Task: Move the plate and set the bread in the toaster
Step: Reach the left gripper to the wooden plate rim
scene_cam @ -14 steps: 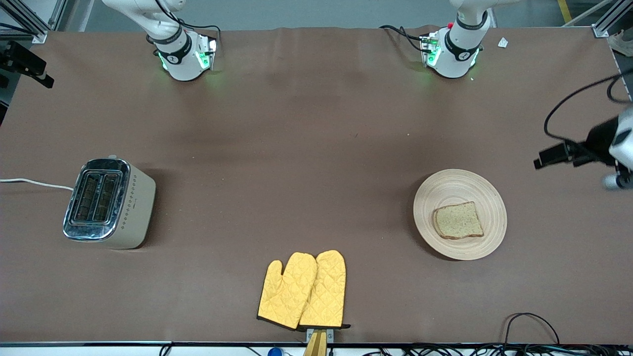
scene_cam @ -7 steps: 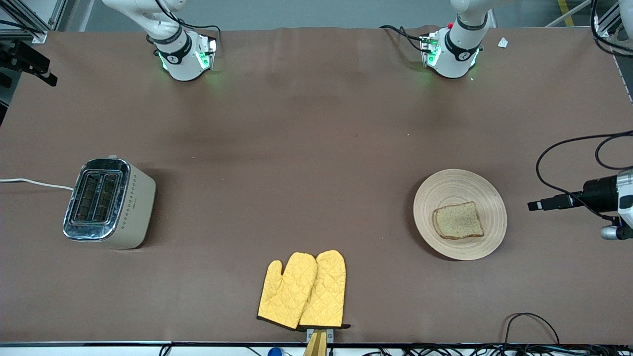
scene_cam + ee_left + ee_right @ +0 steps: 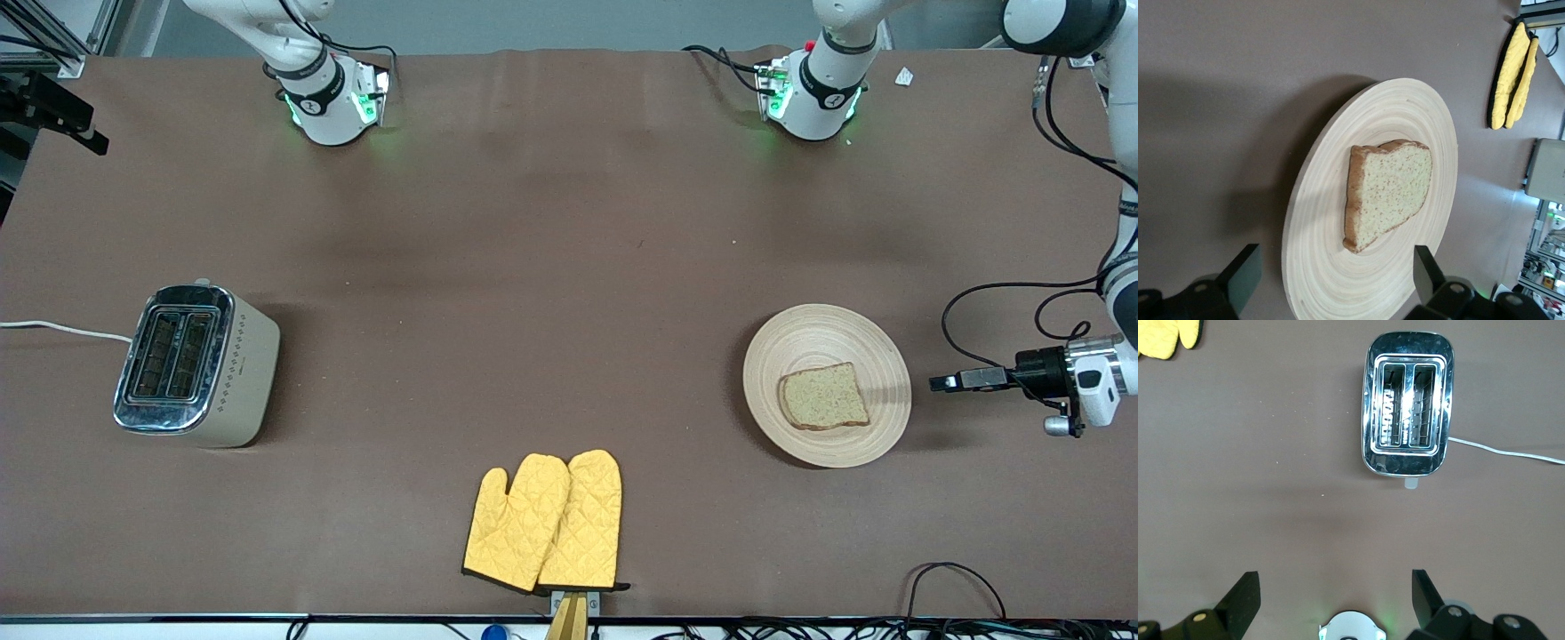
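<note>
Finding the plate (image 3: 805, 333) at nine o'clock from the left gripper (image 3: 942, 382) in the front view, near its tips yet apart, toward the left arm's end of the table (image 3: 533, 267). Keeping that gripper's fingers spread wide, pinching nothing. Noting the bread (image 3: 824, 396) lying flat just toward six o'clock of the plate's middle: squarish, speckled brown, darker crust. Waiting with the right gripper (image 3: 1335, 597) over bare table, fingers likewise spread, the toaster (image 3: 197, 366) standing toward the right arm's end. Having brought the left gripper lower and closer to the plate's rim than a second ago, leaving plate, bread and toaster unmoved.
</note>
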Tool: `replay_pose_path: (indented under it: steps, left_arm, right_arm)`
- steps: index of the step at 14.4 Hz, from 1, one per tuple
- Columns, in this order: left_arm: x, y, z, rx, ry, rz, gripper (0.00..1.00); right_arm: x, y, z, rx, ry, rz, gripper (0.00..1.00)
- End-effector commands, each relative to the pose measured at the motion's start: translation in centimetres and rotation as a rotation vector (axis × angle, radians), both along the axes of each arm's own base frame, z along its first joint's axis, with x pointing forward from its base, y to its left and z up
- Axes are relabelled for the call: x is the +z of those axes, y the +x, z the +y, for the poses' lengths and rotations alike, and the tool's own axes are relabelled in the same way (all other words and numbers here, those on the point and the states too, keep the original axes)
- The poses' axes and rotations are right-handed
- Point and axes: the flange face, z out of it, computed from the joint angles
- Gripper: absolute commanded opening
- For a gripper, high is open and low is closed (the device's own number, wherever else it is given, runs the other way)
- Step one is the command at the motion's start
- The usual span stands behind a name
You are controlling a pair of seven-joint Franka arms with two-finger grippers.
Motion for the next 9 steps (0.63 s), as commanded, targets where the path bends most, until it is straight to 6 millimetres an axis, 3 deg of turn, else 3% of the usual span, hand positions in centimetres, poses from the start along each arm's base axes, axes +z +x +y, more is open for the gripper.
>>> replay_pose_path:
  steps: [1,5,9]
  left_arm:
    - [-3.0,-0.3,1.2,0.0,-0.061,-0.039,0.94]
    - [-7.7,-0.7,-0.3,-0.011,-0.168,-0.091,0.83]
    - [-9.0,-0.9,-1.1,-0.041,-0.185,-0.112,0.6]
  right_arm:
    - [-0.1,-0.6,-0.5,0.013,0.021,-0.001,1.0]
    - [-0.1,-0.5,0.4,0.034,-0.005,0.0,1.0]
    - [0.1,-0.5,0.4,0.034,-0.005,-0.001,1.0]
